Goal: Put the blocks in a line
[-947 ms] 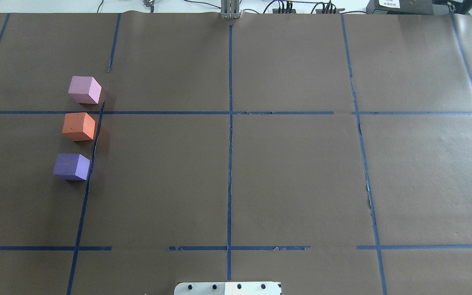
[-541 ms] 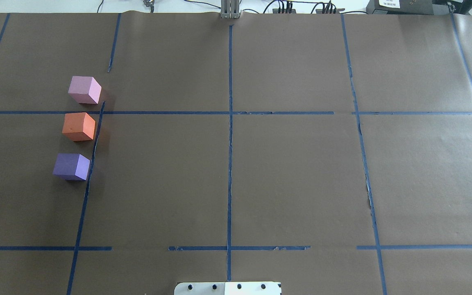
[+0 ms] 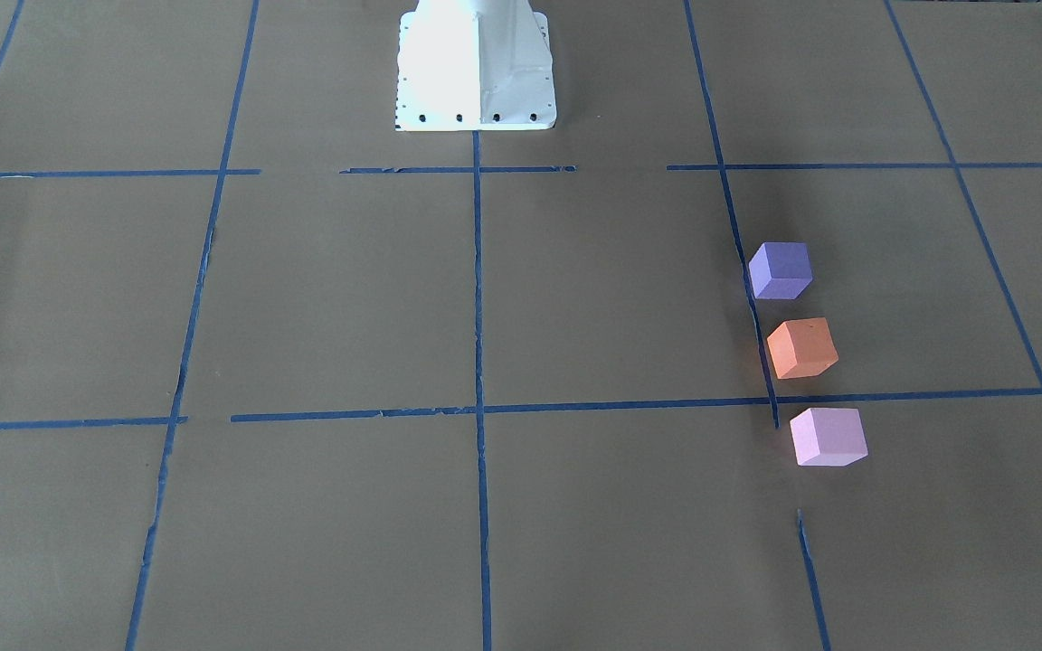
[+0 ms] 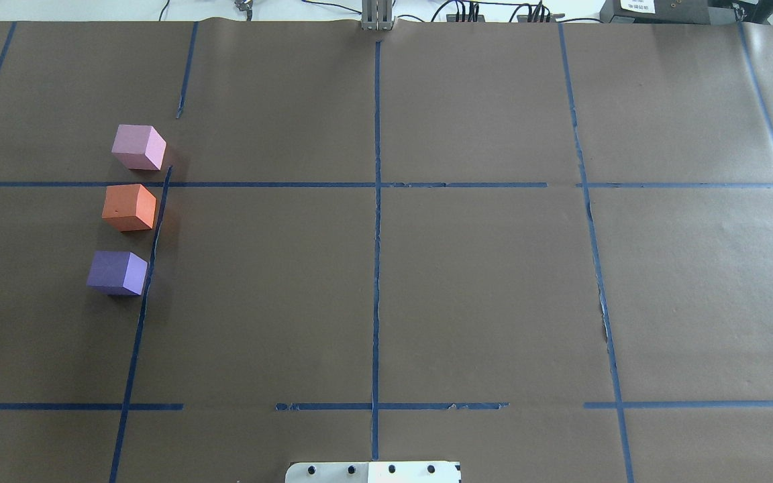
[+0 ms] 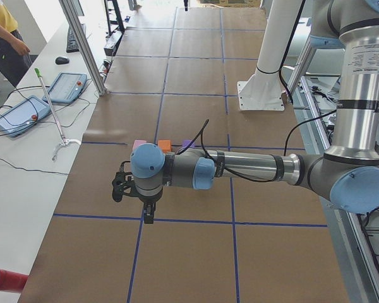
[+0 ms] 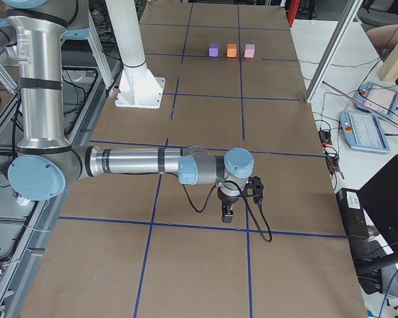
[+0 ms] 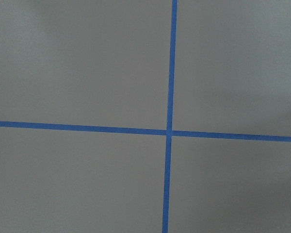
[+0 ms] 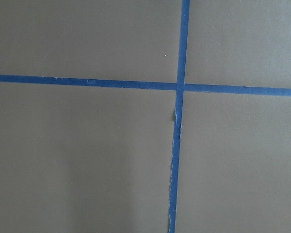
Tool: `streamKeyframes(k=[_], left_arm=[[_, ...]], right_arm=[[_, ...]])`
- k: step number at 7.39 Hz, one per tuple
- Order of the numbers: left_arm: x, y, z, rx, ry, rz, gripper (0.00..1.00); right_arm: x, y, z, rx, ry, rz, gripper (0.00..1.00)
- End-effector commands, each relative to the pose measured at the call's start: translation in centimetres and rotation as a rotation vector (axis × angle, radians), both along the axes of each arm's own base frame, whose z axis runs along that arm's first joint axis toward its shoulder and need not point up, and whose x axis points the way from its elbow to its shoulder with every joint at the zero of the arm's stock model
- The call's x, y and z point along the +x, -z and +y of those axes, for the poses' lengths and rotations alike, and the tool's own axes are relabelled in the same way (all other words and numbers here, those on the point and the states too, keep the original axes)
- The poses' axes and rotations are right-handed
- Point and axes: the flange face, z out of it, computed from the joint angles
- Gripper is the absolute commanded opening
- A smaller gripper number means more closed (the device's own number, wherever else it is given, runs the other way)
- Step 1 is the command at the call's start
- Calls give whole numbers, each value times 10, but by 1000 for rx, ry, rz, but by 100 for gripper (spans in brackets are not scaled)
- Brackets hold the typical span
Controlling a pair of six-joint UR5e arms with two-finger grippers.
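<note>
Three blocks stand in a line on the brown paper, apart from each other, beside a blue tape line on my left side. In the overhead view the pale pink block (image 4: 138, 147) is farthest, the orange block (image 4: 129, 207) is in the middle, and the violet block (image 4: 117, 272) is nearest. The front view shows the violet (image 3: 781, 270), orange (image 3: 802, 348) and pink (image 3: 828, 437) blocks. My left gripper (image 5: 148, 214) hangs over the table's left end, away from the blocks. My right gripper (image 6: 227, 213) hangs over the right end. I cannot tell whether either is open or shut.
The white robot base (image 3: 476, 63) stands at the table's middle edge. Blue tape lines grid the paper. Both wrist views show only a tape cross (image 7: 169, 132) on bare paper. A side bench holds control pendants (image 5: 68, 87), and a person (image 5: 3, 38) stands there.
</note>
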Motion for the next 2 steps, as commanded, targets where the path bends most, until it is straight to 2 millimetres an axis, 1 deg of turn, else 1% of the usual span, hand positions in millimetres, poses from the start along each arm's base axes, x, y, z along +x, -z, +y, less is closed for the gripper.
streamKeyframes(k=[1, 2], left_arm=[[0, 2, 0, 5, 0, 0, 100], [0, 2, 0, 7, -1, -5, 100]], right_arm=[[0, 0, 0, -2, 0, -1, 100], [0, 0, 0, 0, 0, 0, 100]])
